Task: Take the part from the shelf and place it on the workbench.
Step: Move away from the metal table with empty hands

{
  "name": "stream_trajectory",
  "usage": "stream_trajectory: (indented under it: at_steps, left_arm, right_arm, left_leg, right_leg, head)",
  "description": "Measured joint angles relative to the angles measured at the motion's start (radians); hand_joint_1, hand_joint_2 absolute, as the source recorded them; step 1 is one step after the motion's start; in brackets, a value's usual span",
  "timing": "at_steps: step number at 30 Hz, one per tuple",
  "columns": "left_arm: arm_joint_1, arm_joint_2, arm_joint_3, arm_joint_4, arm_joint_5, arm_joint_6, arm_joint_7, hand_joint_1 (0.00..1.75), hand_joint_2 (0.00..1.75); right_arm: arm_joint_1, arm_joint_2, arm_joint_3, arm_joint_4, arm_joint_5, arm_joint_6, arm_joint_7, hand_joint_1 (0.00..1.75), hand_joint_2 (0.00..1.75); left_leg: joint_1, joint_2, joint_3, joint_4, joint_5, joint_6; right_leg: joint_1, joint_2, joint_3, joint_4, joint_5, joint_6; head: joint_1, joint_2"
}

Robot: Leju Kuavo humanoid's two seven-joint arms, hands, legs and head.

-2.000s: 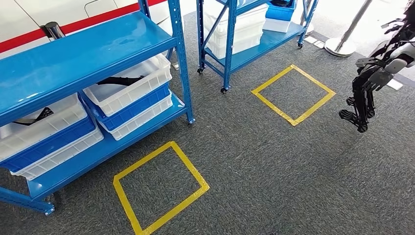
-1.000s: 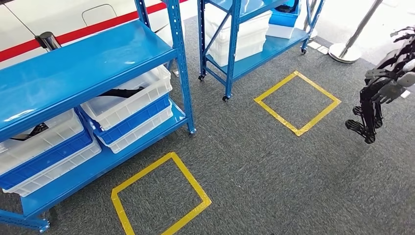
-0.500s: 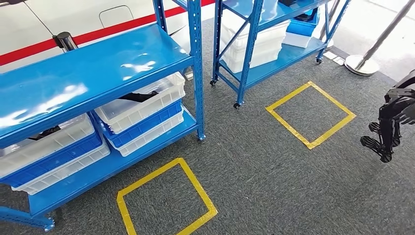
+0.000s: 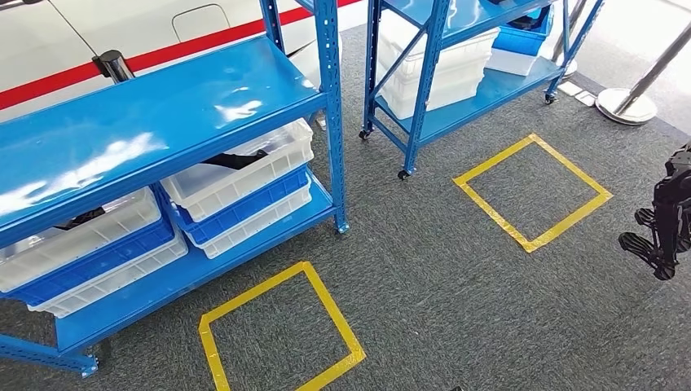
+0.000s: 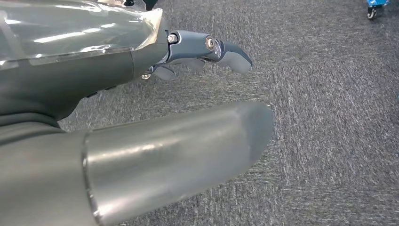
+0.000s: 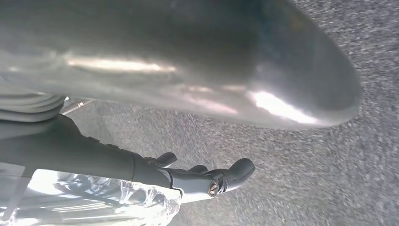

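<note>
Right hand (image 4: 662, 236): above grey carpet (image 4: 456, 285), dark fingers loosely apart, nothing in them. In the right wrist view the same hand (image 6: 197, 181) shows its thumb and fingers extended over carpet, holding nothing.

Left hand (image 5: 188, 52): seen from its wrist, thumb (image 5: 179, 155) large in front, fingers slightly bent and spread, nothing held, carpet beneath.

In front of the far shelf: a yellow tape square (image 4: 532, 191) lies on the carpet. A second tape square (image 4: 277, 330) lies near the bottom centre, in front of the near shelf.

Near shelf (image 4: 155, 122): blue steel, wide top deck bare and glossy. Under that deck, on the bottom deck, two stacks of trays. Right stack (image 4: 244, 183): white tray on top, blue beneath, white at the bottom. A dark part (image 4: 232, 161) lies in the top white tray, partly hidden by the deck above. Left stack (image 4: 90, 244): same order of colours, with another dark part (image 4: 77, 218) in its top tray, barely visible.

Far shelf (image 4: 464, 90): blue, on castors, holds white trays (image 4: 444, 69) and a blue one (image 4: 530, 41) on its bottom deck.

A metal stanchion base (image 4: 626, 106) stands on the floor at upper right. A white panel with a red stripe (image 4: 163, 53) runs behind the shelves.
</note>
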State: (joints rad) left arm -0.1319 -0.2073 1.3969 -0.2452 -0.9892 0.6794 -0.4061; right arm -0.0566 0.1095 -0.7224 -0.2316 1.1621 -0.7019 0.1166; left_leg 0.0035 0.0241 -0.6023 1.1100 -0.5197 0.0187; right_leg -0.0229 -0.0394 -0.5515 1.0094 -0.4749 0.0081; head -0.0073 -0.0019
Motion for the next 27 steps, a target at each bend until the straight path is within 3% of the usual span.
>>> stream_trajectory:
  at_steps: [1,3,6,8,10,12,13,14,15,17,19,21,23,25,27]
  left_arm:
    - [-0.001,0.0,0.002,-0.001,-0.003,0.0,0.0,0.0,0.0]
    - [-0.004,-0.001,0.003,-0.003,-0.007,0.0,-0.001,0.0,0.0]
    - [-0.005,0.0,0.005,-0.003,-0.009,0.0,-0.002,0.0,0.0]
    - [-0.005,-0.001,0.013,-0.005,-0.012,0.0,-0.002,0.0,0.0]
    - [-0.006,-0.002,0.022,-0.006,-0.014,0.0,0.0,0.0,0.0]
    - [-0.006,-0.002,0.029,-0.006,-0.015,0.0,0.002,0.0,0.0]
    - [-0.006,-0.003,0.034,-0.006,-0.015,0.0,0.004,0.0,0.0]
    - [-0.006,-0.004,0.038,-0.006,-0.015,0.0,0.005,0.0,0.0]
    - [-0.005,-0.005,0.041,-0.006,-0.015,0.0,0.007,0.0,0.0]
    - [-0.006,-0.007,0.044,-0.006,-0.015,0.0,0.008,0.0,0.0]
    - [-0.005,-0.008,0.045,-0.006,-0.015,0.0,0.008,0.0,0.0]
    - [-0.005,-0.007,0.046,-0.006,-0.015,0.0,0.008,0.0,0.0]
    - [-0.004,-0.006,0.048,-0.007,-0.015,0.0,0.008,0.0,0.0]
    - [-0.005,-0.005,0.05,-0.008,-0.019,0.0,0.006,0.0,0.0]
    - [-0.007,-0.006,0.052,-0.008,-0.027,0.0,0.002,0.0,0.0]
  right_arm:
    - [0.0,0.001,-0.001,0.0,0.002,0.0,-0.001,0.0,0.0]
    - [0.0,0.002,-0.003,0.0,0.003,0.0,-0.002,0.0,0.0]
    - [0.0,0.002,-0.004,0.0,0.004,0.0,-0.003,0.0,0.0]
    - [0.0,0.003,-0.006,0.0,0.009,0.0,-0.007,0.0,0.0]
    - [0.0,0.004,-0.007,0.0,0.016,0.0,-0.011,0.0,0.0]
    - [0.001,0.003,-0.008,0.001,0.022,0.0,-0.011,0.0,0.0]
    - [0.002,0.002,-0.008,0.001,0.025,0.0,-0.009,0.0,0.0]
    - [0.002,0.001,-0.008,0.001,0.027,0.0,-0.008,0.0,0.0]
    - [0.002,0.0,-0.008,0.001,0.028,0.0,-0.007,0.0,0.0]
    - [0.0,-0.002,-0.008,0.001,0.029,0.0,-0.007,0.0,0.0]
    - [-0.002,-0.003,-0.008,0.002,0.029,0.0,-0.007,0.0,0.0]
    - [-0.005,-0.002,-0.008,0.002,0.029,0.0,-0.006,0.0,0.0]
    - [-0.007,-0.001,-0.008,0.002,0.03,0.0,-0.006,0.0,0.0]
    - [-0.005,0.0,-0.009,0.002,0.031,0.0,-0.003,0.0,0.0]
    - [-0.002,-0.001,-0.011,0.002,0.031,0.0,-0.001,0.0,0.0]
  left_leg:
    - [-0.004,0.015,0.026,-0.059,0.026,0.007]
    - [-0.011,0.034,0.044,-0.104,0.034,0.015]
    - [-0.014,0.024,0.042,-0.103,0.033,0.017]
    - [-0.01,0.004,0.057,-0.121,0.045,0.028]
    - [-0.006,-0.019,0.071,-0.14,0.061,0.04]
    - [-0.007,-0.037,0.071,-0.14,0.062,0.043]
    - [-0.008,-0.048,0.071,-0.14,0.062,0.043]
    - [-0.008,-0.059,0.072,-0.139,0.061,0.042]
    - [-0.008,-0.07,0.073,-0.138,0.06,0.041]
    - [-0.009,-0.092,0.074,-0.13,0.054,0.033]
    - [-0.012,-0.106,0.071,-0.122,0.045,0.022]
    - [-0.013,-0.114,0.066,-0.12,0.042,0.015]
    - [-0.01,-0.099,0.06,-0.106,0.032,0.007]
    - [-0.006,-0.061,0.025,-0.027,-0.015,-0.005]
    - [0.0,-0.037,-0.046,0.107,-0.079,-0.017]
  right_leg:
    - [0.003,-0.006,0.005,-0.001,-0.003,0.003]
    - [0.007,-0.012,0.009,-0.001,-0.007,0.008]
    - [0.006,-0.019,0.011,-0.003,-0.01,0.014]
    - [0.006,-0.014,0.012,0.006,-0.019,0.024]
    - [0.007,0.011,-0.021,0.086,-0.06,0.026]
    - [0.005,0.028,-0.089,0.221,-0.111,0.022]
    - [0.005,0.03,-0.114,0.263,-0.121,0.026]
    - [0.004,0.032,-0.12,0.268,-0.114,0.034]
    - [0.003,0.034,-0.106,0.229,-0.09,0.044]
    - [0.001,0.053,-0.042,0.086,-0.029,0.059]
    - [0.001,0.067,-0.002,-0.002,0.001,0.05]
    - [0.003,0.061,0.003,-0.011,0.003,0.031]
    - [-0.001,0.05,0.007,-0.012,0.006,0.017]
    - [-0.005,0.036,0.009,-0.015,0.006,0.005]
    - [-0.004,0.02,0.01,-0.015,0.003,-0.001]
  head:
    - [0.0,0.0]
    - [0.001,0.0]
    - [0.001,0.0]
    - [0.001,0.0]
    - [0.004,0.0]
    - [0.006,0.0]
    - [0.007,0.0]
    - [0.007,0.0]
    - [0.007,0.0]
    - [0.007,0.0]
    - [0.008,0.0]
    - [0.008,0.0]
    - [0.006,0.0]
    - [0.002,0.0]
    - [-0.001,0.0]
